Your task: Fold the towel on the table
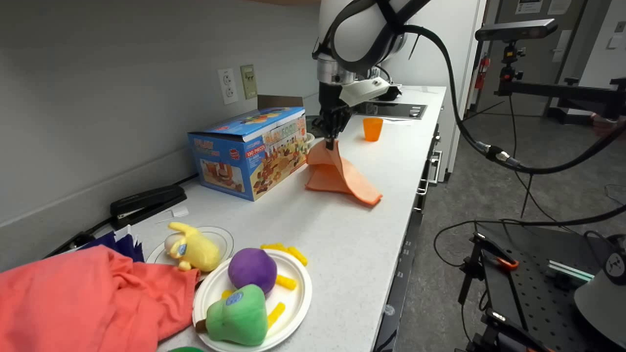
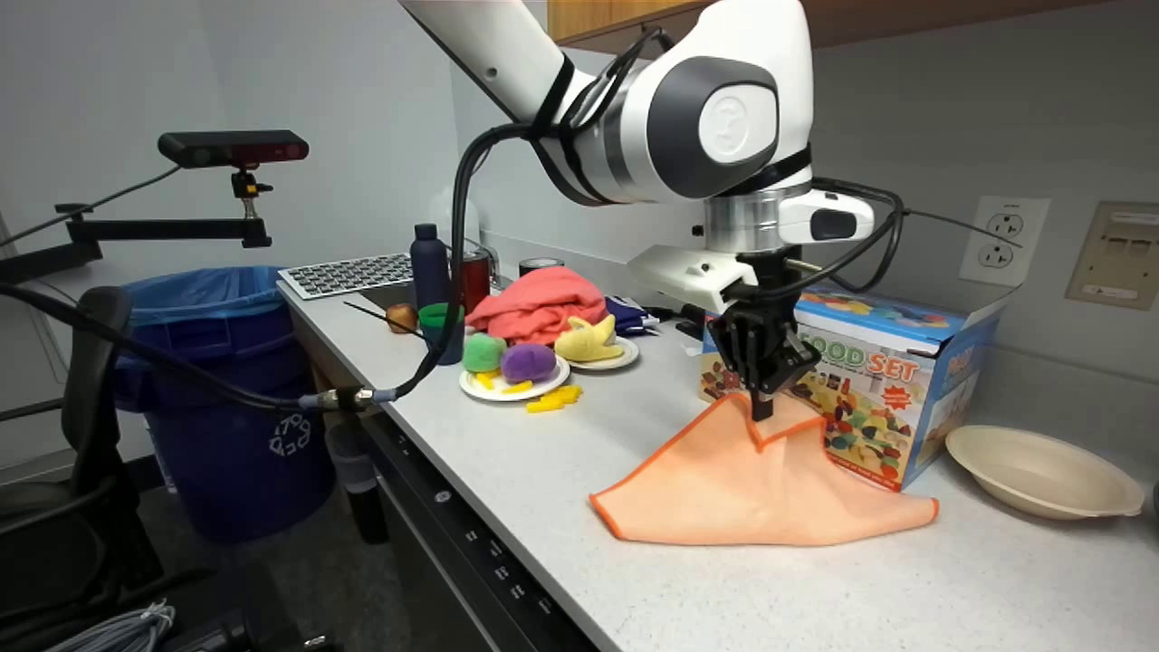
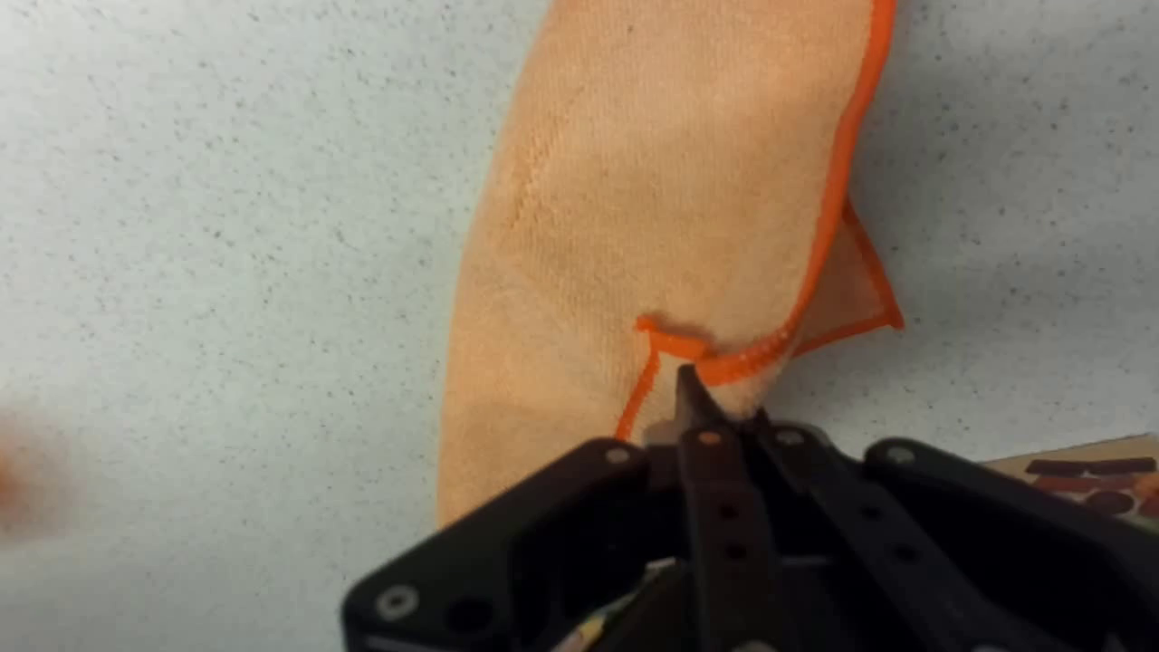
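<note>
Towel point(image 2: 770, 503), peach with an orange hem, is supported partly by the worktop point(image 2: 525, 462): in an exterior view its edge at six o'clock is rested on the surface, while its top is raised into a peak toward twelve. At that peak the fabric is pinched by the claw point(image 2: 762, 409), which is pointed down with its fingers point(image 3: 695, 403) drawn close together on the cloth. In the wrist view, a hemmed corner is seen jutting out from beneath the edge at two o'clock from the fingertips.

With the towel taken as centre in an exterior view, a blue play-food box point(image 2: 869, 398) is placed at one o'clock, just beside it; contact cannot be told. A beige bowl point(image 2: 1041, 471) is set at three.

From the same centre in an exterior view, an orange cup point(image 1: 372, 129) is found at one o'clock and a black stapler point(image 1: 146, 203) at nine. At seven, well apart, a green pear-shaped plush point(image 1: 239, 315) and a purple plush point(image 1: 252, 270) are carried by a white plate point(image 1: 296, 300), with yellow strips point(image 1: 276, 314) scattered on and just beside it.
</note>
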You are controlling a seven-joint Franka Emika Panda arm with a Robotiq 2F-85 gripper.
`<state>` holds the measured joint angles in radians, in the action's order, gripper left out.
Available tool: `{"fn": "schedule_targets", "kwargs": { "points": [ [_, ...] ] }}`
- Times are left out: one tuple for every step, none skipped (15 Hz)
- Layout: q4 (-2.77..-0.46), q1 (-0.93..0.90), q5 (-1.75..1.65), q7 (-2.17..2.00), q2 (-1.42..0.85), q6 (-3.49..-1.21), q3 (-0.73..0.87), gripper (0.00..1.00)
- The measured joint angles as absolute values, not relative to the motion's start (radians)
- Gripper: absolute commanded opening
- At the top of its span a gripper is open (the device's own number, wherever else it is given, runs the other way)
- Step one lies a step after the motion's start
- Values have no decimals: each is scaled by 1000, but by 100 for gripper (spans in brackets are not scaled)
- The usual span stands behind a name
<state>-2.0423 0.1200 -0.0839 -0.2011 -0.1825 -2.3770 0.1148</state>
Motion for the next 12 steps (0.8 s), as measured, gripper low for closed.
{"fn": "schedule_targets", "kwargs": {
  "points": [
    [-2033,112,-87,-212,-193,-2377,114,1],
    [-2029,104,-90,-221,-204,-2377,113,1],
    [-2027,96,-93,-228,-217,-2377,113,1],
    [-2027,88,-98,-234,-230,-2377,113,27],
    [-2027,82,-104,-242,-243,-2377,113,28],
    [-2026,77,-107,-250,-255,-2377,113,35],
    [-2026,74,-110,-257,-265,-2377,113,42],
    [-2026,72,-110,-261,-272,-2377,113,51],
    [-2026,72,-110,-263,-276,-2377,114,58],
    [-2026,72,-110,-263,-276,-2377,114,66],
    [-2026,72,-110,-263,-273,-2378,115,73],
    [-2026,72,-110,-263,-267,-2381,115,82]
  ]
}}
